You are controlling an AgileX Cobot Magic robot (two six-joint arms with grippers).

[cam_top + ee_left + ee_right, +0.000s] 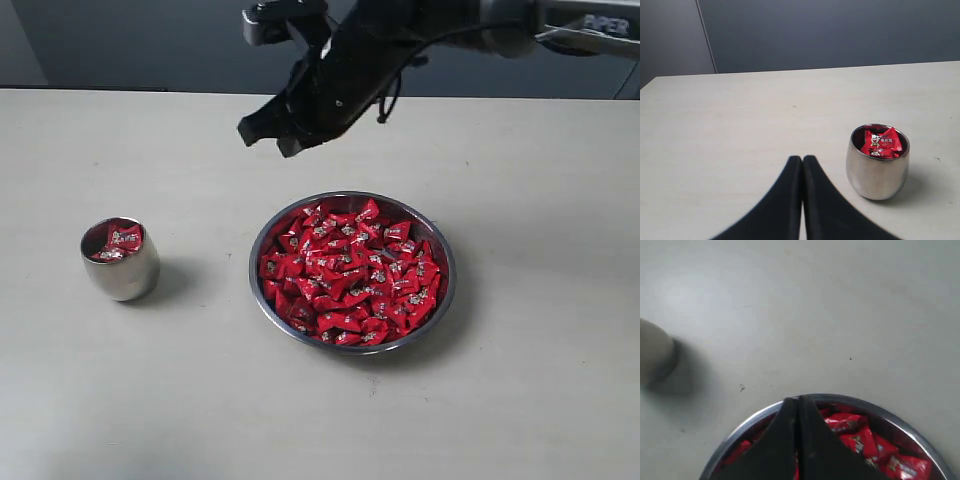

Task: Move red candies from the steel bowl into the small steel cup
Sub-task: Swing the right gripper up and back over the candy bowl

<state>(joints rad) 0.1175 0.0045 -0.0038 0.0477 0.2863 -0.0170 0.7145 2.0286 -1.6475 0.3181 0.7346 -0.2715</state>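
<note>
Right gripper (793, 401) jaws are pinched flat together with nothing visible between them. Candies (855, 435) sit straight below the tips, so this arm's nearer. They're crinkly shiny red wrappers heaped in a shallow polished bowl (850, 400). Left gripper (801, 159) is closed too, with the part-filled barrel-shaped steel cup (877, 175) just ahead, off to one side.

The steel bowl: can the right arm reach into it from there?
Probably yes. The right gripper hangs above the rim of the steel bowl with nothing between, and the red candies lie uncovered. Its jaws are shut, so it must open first.
</note>
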